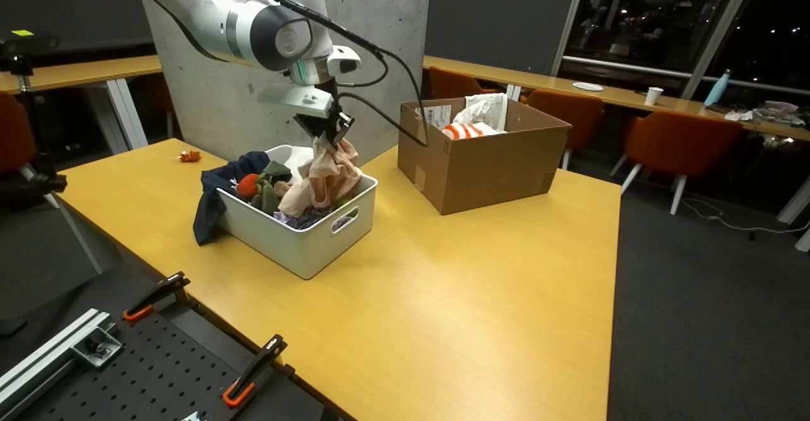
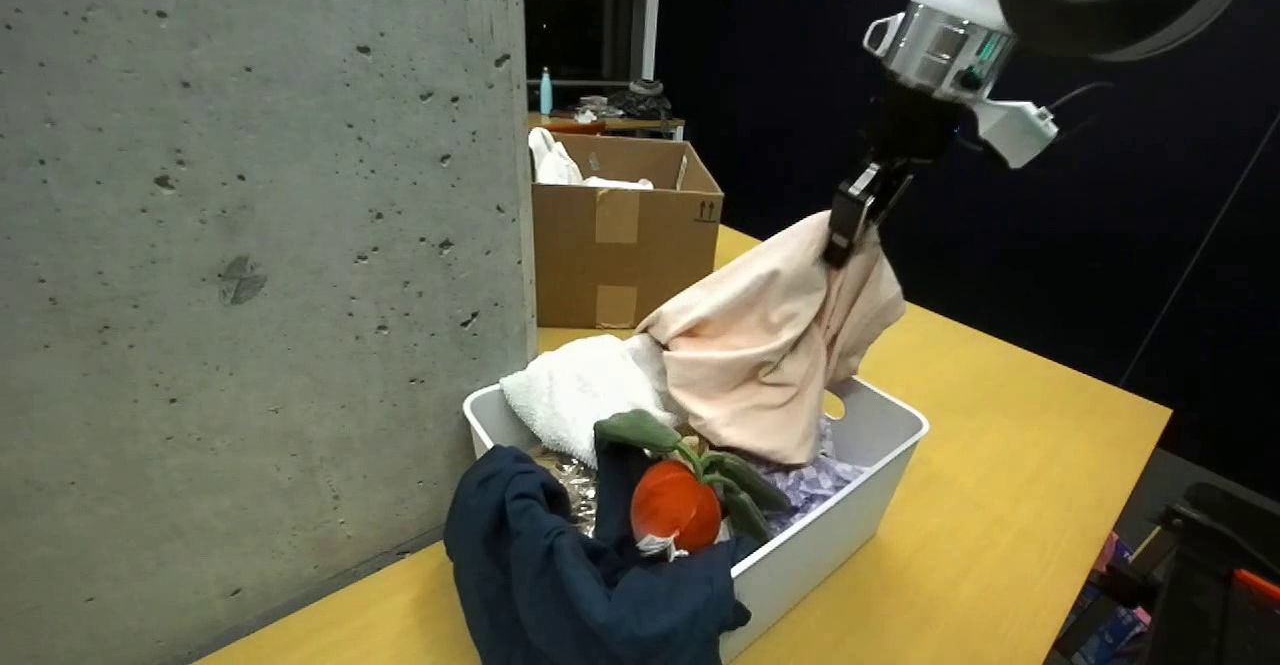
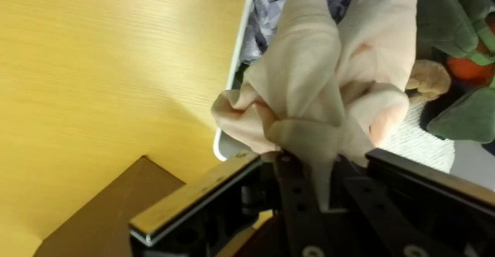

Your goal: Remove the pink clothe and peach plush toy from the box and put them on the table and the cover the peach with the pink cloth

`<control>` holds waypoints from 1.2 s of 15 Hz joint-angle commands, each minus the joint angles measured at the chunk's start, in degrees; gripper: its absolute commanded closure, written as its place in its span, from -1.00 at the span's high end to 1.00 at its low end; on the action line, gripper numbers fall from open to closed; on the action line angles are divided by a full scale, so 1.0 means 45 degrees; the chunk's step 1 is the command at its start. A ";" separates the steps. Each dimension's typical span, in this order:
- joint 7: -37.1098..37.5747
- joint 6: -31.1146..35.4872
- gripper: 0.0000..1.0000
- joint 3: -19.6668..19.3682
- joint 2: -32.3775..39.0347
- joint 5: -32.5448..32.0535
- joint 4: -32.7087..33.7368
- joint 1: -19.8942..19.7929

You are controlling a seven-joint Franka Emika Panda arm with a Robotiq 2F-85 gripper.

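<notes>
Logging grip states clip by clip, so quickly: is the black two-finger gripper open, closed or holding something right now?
Black two-finger gripper: closed, holding a bunched-up part of the pale pink, crumpled fabric cloth.

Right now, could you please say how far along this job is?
Grasping looks done: the black gripper pinches the pale pink cloth. Its removal is in hand, lower folds within the white plastic box. Left: the round red-orange plush peach with green leaves lies inside, awaiting removal and covering on the yellow table.
</notes>
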 commanded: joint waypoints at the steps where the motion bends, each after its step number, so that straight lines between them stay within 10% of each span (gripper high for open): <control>1: -0.0360 -0.0017 -0.96 -0.0308 -0.1204 0.0611 -0.0883 -0.0682; 11: -0.1368 0.0057 -0.96 -0.1441 -0.3100 0.2034 -0.2350 -0.2061; 18: -0.2576 0.0580 -0.96 -0.2623 -0.1431 0.2865 -0.2309 -0.3377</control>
